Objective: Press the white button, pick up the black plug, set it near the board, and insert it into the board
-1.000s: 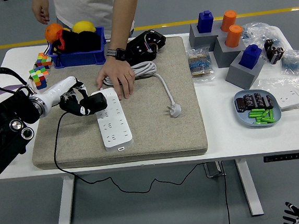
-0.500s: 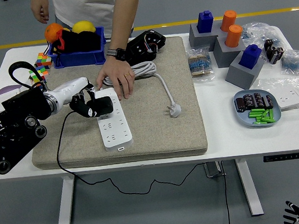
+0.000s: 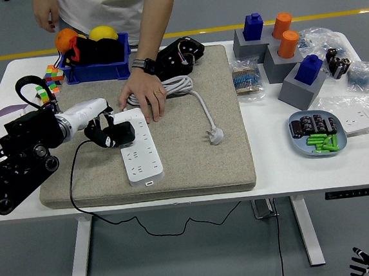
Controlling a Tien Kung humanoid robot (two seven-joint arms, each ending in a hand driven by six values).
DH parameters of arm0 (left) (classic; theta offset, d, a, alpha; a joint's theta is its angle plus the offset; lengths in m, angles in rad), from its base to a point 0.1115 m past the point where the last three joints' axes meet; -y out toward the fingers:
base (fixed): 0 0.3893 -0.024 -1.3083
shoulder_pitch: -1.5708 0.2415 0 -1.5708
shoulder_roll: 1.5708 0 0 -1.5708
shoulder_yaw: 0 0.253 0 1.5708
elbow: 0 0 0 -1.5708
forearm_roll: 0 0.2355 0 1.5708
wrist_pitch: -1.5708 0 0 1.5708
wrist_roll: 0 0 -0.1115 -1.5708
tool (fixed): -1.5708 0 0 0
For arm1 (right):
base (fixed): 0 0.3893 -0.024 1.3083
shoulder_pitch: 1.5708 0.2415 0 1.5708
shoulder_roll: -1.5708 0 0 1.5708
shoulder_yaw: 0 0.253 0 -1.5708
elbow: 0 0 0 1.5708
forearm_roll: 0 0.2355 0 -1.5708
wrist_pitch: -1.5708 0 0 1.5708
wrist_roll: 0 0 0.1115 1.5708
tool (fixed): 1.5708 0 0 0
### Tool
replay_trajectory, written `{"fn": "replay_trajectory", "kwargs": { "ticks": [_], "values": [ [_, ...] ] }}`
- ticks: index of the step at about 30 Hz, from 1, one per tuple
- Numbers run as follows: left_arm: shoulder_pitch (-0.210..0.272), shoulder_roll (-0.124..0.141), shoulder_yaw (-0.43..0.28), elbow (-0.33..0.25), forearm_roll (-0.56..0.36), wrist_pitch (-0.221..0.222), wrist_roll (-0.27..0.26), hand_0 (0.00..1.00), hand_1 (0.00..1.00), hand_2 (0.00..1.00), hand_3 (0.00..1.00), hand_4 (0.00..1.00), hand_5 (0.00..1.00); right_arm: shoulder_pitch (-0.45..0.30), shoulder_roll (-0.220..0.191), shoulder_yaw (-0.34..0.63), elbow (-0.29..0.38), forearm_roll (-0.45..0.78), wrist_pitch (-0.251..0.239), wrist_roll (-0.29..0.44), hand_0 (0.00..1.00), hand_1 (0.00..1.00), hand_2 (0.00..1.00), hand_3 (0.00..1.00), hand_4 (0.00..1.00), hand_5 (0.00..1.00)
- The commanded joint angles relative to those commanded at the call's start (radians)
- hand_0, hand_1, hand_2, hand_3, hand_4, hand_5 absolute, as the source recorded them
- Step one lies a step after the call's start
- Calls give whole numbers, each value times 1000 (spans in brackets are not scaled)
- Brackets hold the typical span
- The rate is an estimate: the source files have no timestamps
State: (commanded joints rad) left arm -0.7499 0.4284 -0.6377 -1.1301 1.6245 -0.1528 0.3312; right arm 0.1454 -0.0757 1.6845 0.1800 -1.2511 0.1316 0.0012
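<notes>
Plug, black (image 3: 121,134): held in the curled fingers of the left hand (image 3: 106,130), at the left edge of the white power strip (image 3: 137,145) near its upper sockets, trailing a thin black cord (image 3: 79,186) across the grey pad (image 3: 174,171) and over the table's near edge. Judged light, rigid moulded plastic, not fragile; the smooth body may twist in the fingers if the cord drags. Best hold is across the body's sides, prongs left free and pointing at the sockets. Whether the prongs are already seated cannot be told.

Power strip, white: lies lengthwise on the pad; judged light enough to slide under a push, and a person's hand (image 3: 143,97) presses its far end down. Its own white cable (image 3: 187,89) and white plug (image 3: 216,135) lie loose on the pad to the right.

Right hand: partly in view at the bottom right corner.

Containers:
- Blue bin (image 3: 95,62), far left of the table (image 3: 303,166): an orange ball, a yellow ball and dark items.
- Blue-grey dish (image 3: 318,133), right side: dark cylindrical parts above, green stick-like parts below.
- Clear bags (image 3: 350,72), far right: small dark components, too small to identify.
- Grey blocks (image 3: 300,89), right rear: blue and orange pieces stand on top.

Colour cubes (image 3: 49,85) sit beside the blue bin.
</notes>
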Motion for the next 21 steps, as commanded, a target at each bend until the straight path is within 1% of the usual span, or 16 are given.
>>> {"fn": "replay_trajectory", "kwargs": {
  "ticks": [1,5,9,18,19,21],
  "values": [
    [0,1,1,-3,0,-1,2,364,271,302,243,611,2,0,0,1,0,0,0,0,805,707,691,668,762,590],
    [-2,6,11,-14,-5,-2,7,364,271,302,243,611,2,0,0,-1,0,0,-1,0,805,707,691,668,762,590],
    [-3,3,19,-9,-5,1,7,362,267,298,236,599,2,0,0,-6,0,1,-1,-1,805,707,692,667,761,590],
    [4,0,-1,-5,11,7,5,364,276,305,235,600,2,-1,-1,-12,0,-1,0,-2,805,707,691,667,762,590],
    [4,1,-4,-5,11,8,3,326,439,458,323,848,2,-1,-1,-12,0,-2,0,-3,805,706,689,664,762,589],
    [4,1,-6,-6,10,11,0,326,439,458,323,848,2,-1,-1,-11,0,-3,0,-3,805,706,689,664,762,589]
  ]
}}
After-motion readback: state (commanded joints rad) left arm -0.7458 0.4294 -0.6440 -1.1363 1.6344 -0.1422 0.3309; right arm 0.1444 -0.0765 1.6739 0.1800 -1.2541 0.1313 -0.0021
